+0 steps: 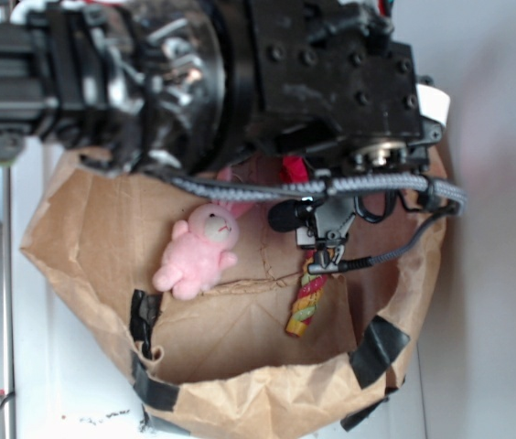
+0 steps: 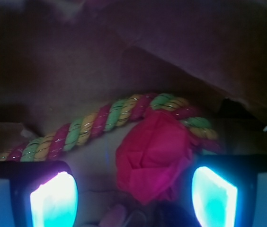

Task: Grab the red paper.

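Just one red paper (image 2: 153, 156) (crumpled)

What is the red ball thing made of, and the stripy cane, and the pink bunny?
The red paper looks like thin matte paper: it has sharp creases and flat folded faces. The cane looks like twisted rope, red, yellow and green strands wound together. The pink bunny looks like soft fuzzy plush. They lie in a bag of brown wrinkled paper, patched with black tape.

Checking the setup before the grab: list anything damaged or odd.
The brown paper bag is crumpled, its torn rim patched with black tape. The red paper lies against the rope cane, between the hand's fingers.
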{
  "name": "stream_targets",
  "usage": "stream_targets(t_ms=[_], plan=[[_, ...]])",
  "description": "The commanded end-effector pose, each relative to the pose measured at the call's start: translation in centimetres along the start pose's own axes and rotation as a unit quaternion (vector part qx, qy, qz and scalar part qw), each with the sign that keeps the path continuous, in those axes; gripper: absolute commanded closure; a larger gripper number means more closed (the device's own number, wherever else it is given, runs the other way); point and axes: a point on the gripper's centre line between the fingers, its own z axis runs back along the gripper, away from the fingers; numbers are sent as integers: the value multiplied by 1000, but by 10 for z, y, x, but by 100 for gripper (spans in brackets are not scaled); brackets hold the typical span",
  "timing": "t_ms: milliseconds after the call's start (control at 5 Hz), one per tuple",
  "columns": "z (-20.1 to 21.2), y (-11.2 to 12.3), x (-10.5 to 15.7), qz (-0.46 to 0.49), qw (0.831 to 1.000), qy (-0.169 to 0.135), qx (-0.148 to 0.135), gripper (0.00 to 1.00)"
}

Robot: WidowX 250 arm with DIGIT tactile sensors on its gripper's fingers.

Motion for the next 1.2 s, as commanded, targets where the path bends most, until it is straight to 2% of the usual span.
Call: stream_targets(t_ms=[0, 200, 400, 600, 800, 1000], plan=[[-3, 8, 15, 8, 999, -33, 10, 0], [-8, 13, 19, 13, 999, -28, 18, 0], [-14, 16, 21, 16, 999, -15, 40, 0], [-16, 14, 21, 9, 999, -9, 45, 0], [-16, 14, 19, 12, 999, -10, 44, 100], [-16, 14, 17, 12, 998, -7, 54, 100]])
